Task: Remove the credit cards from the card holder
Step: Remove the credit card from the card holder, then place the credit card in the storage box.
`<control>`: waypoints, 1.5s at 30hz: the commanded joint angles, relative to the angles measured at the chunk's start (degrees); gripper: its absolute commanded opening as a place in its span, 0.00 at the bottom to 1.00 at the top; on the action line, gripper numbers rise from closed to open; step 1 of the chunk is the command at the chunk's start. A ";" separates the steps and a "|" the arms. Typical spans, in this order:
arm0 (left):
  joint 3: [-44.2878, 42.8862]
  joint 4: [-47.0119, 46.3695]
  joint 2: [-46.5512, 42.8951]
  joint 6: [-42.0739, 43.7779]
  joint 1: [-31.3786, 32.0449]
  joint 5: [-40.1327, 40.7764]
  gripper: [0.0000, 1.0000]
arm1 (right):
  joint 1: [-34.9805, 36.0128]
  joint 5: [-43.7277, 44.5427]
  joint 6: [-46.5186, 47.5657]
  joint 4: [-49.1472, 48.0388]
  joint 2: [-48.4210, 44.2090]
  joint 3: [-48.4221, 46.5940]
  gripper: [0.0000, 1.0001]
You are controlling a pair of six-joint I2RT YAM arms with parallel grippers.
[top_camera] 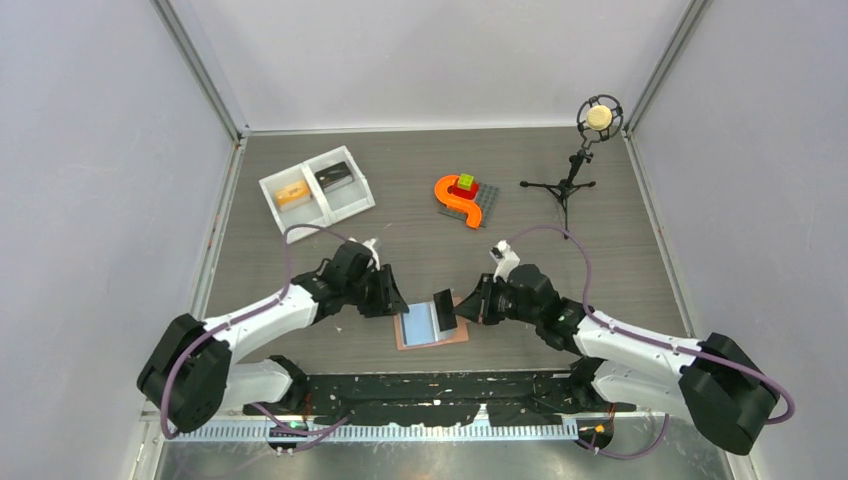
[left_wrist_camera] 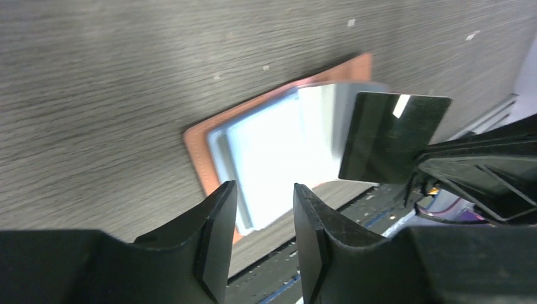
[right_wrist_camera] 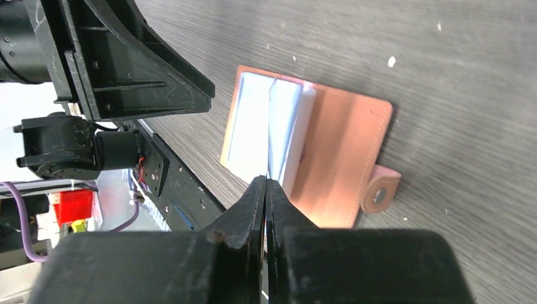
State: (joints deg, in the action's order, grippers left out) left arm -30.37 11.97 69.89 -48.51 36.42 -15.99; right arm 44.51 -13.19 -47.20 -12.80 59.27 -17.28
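The card holder (top_camera: 425, 330) lies spread open on the table between my arms, salmon-brown outside with light blue pockets (left_wrist_camera: 272, 145). Its small side tab (right_wrist_camera: 380, 190) points away from the left arm. A dark grey-black credit card (top_camera: 444, 305) stands on edge above the holder's right half, free of the pockets, with my right gripper (top_camera: 462, 308) shut on it. In the right wrist view the card (right_wrist_camera: 271, 126) shows as a thin edge running out from the shut gripper (right_wrist_camera: 266, 182). My left gripper (left_wrist_camera: 265, 206) hovers open over the holder's left edge, nothing between its fingers.
A white two-compartment tray (top_camera: 316, 188) stands at the back left, holding an orange-brown item and a black one. An orange curved toy with green and red blocks (top_camera: 458, 195) sits on a grey plate behind. A microphone stand (top_camera: 585, 150) rises at the back right.
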 commanded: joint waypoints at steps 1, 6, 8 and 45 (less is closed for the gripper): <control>-5.87 5.89 -4.63 1.75 0.31 1.21 0.43 | -0.14 1.79 9.41 3.02 -3.82 -5.43 0.05; -11.77 14.26 -8.13 1.47 0.25 3.82 0.51 | 1.14 6.24 20.78 3.72 -6.48 -8.34 0.05; -14.36 16.99 -9.70 0.81 0.14 4.51 0.54 | 3.25 8.88 25.77 3.16 -7.10 -9.26 0.05; -5.25 2.86 -16.47 -21.63 -0.36 -6.96 0.61 | 40.12 52.34 60.68 -10.37 7.95 -15.06 0.05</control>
State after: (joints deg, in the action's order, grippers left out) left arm -37.08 20.16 53.28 -68.62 36.25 -21.06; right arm 83.48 35.00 11.03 -19.05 66.30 -29.82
